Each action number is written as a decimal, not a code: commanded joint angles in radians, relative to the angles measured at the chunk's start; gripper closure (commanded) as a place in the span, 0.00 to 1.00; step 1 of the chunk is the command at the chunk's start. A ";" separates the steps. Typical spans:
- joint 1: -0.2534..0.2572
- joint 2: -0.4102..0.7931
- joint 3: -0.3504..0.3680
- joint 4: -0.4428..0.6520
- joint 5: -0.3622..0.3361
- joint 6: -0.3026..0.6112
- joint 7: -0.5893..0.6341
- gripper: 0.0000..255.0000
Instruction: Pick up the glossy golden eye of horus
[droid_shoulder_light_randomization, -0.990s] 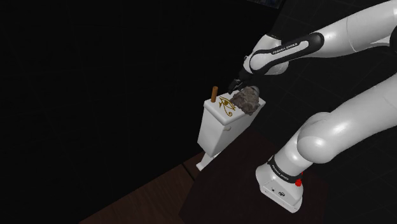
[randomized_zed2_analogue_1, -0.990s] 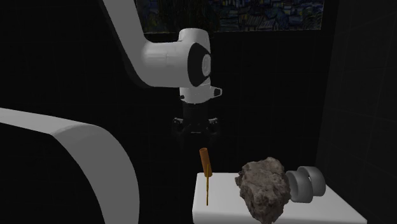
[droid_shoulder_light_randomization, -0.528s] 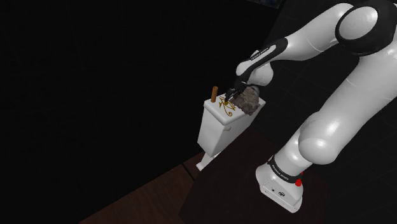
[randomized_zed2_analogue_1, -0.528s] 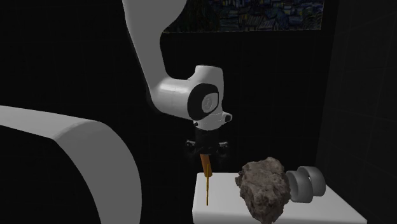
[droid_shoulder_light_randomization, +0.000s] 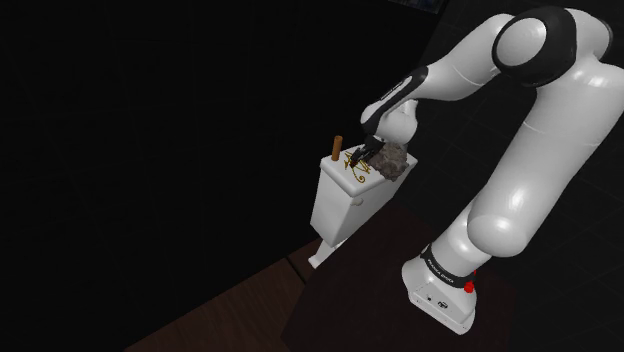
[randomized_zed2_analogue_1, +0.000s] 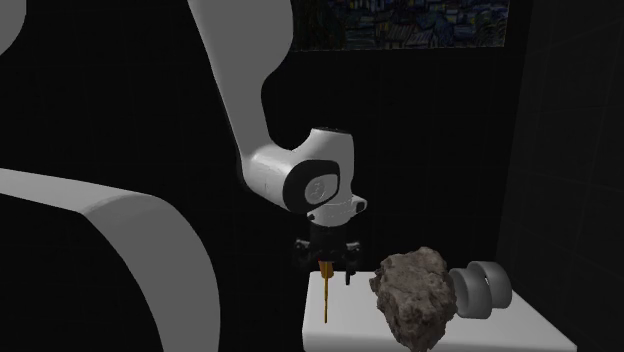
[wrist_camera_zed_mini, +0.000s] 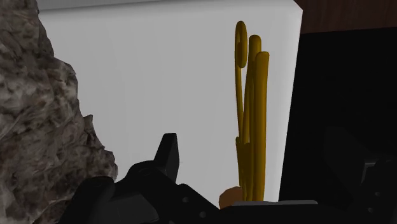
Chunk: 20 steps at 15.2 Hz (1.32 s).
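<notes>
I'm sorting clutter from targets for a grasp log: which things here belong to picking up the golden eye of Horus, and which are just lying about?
Part of the job: golden eye of Horus, upright on the white tank; the jaws, open, either side of it.
Just lying about: rock, brown peg, grey spool, all on that tank's top.

No legible text or labels
</notes>
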 joint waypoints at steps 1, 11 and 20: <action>-0.008 0.016 0.014 0.005 0.026 0.009 -0.019 0.00; -0.009 0.016 0.014 0.005 0.026 0.009 -0.019 1.00; 0.053 -0.131 -0.091 -0.014 -0.227 -0.090 0.176 1.00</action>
